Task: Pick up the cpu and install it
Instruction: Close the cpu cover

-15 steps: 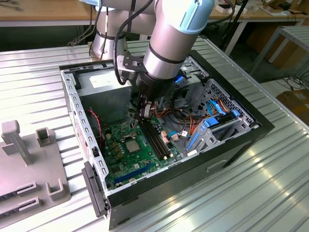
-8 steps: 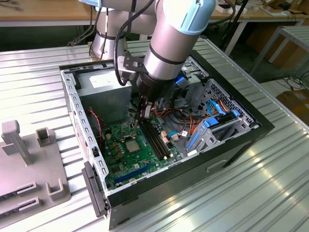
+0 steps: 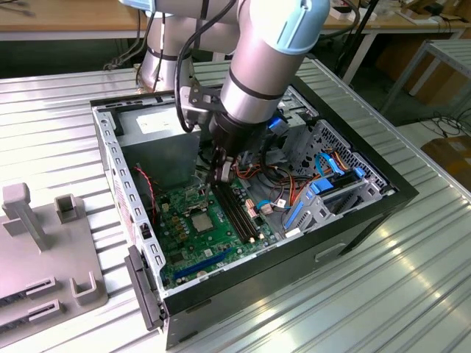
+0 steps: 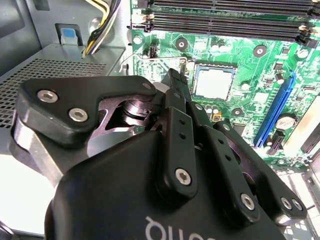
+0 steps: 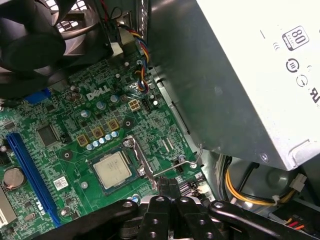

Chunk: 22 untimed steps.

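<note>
You are looking at your arm reaching down into the open computer case (image 3: 368, 209), which is lying on its side on the ribbed metal table (image 3: 412, 294). The gripper (image 3: 222, 176) is hanging just above the green motherboard (image 3: 213, 235), close to the long black memory slots (image 3: 239, 213). In the second wrist view the gripper (image 4: 177, 82) is showing its two black fingers (image 4: 175, 107) pressed together at the tips — clenched, with nothing visible between them. The cpu (image 5: 113, 170) is already sitting flat in the metal-framed socket (image 5: 141, 161) on the board, silvery face up; you are seeing it in both wrist views (image 4: 213, 83) and, in the exterior view, as a pale square (image 3: 202, 218) just toward the exterior view's left of the fingertips. The gripper is near it, not touching it. The thin socket lever (image 5: 175, 169) is raised open, sticking up and away from the socket. A blue expansion slot (image 5: 29, 175) is running along the board, and the grey power supply (image 5: 235, 75) is sitting next to the board's edge — yellow wires (image 5: 240, 192) are looping below it.
</note>
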Motion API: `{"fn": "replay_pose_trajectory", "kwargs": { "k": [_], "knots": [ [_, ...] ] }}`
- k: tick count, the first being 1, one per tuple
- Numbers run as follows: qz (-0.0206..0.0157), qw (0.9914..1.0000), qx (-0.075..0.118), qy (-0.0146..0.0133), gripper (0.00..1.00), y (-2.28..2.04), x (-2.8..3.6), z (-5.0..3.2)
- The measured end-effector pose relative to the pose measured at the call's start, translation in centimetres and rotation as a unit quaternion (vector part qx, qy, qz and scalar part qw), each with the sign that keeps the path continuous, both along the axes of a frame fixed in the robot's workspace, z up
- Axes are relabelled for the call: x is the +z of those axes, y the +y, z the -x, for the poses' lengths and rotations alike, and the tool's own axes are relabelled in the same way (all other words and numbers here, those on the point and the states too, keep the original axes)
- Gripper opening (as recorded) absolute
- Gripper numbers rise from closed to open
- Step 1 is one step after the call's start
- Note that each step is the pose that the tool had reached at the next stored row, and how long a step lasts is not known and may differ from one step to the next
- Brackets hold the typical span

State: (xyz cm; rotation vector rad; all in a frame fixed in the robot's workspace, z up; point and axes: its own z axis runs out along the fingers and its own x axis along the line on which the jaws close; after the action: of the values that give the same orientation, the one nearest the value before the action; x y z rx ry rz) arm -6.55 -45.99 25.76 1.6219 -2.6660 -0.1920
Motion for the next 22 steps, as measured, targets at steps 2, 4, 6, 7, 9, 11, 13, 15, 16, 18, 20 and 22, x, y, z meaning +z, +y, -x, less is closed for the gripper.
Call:
{"fn": "replay_pose_trajectory", "kwargs": {
  "k": [2, 4, 6, 7, 9, 11, 13, 15, 16, 18, 20, 22],
  "knots": [
    [0.0, 1.0, 0.0, 0.0, 0.11, -0.07, 0.0, 0.0],
    [0.0, 1.0, 0.0, 0.0, 0.11, -0.15, 0.0, 0.0],
    [0.0, 1.0, 0.0, 0.0, 0.11, -0.24, 0.0, 0.0],
    [0.0, 1.0, 0.0, 0.0, 0.11, -0.28, 0.0, 0.0],
    [0.0, 1.0, 0.0, 0.0, 0.11, -0.38, 0.0, 0.0],
    [0.0, 1.0, 0.0, 0.0, 0.11, -0.51, 0.0, 0.0],
    [0.0, 1.0, 0.0, 0.0, 0.11, -0.62, 0.0, 0.0],
    [0.0, 1.0, 0.0, 0.0, 0.11, -0.72, 0.0, 0.0],
    [0.0, 1.0, 0.0, 0.0, 0.11, -0.76, 0.0, 0.0],
    [0.0, 1.0, 0.0, 0.0, 0.11, -0.94, 0.0, 0.0],
    [0.0, 1.0, 0.0, 0.0, 0.11, -1.04, 0.0, 0.0],
    [0.0, 1.0, 0.0, 0.0, 0.11, -1.16, 0.0, 0.0]
  ]
}}
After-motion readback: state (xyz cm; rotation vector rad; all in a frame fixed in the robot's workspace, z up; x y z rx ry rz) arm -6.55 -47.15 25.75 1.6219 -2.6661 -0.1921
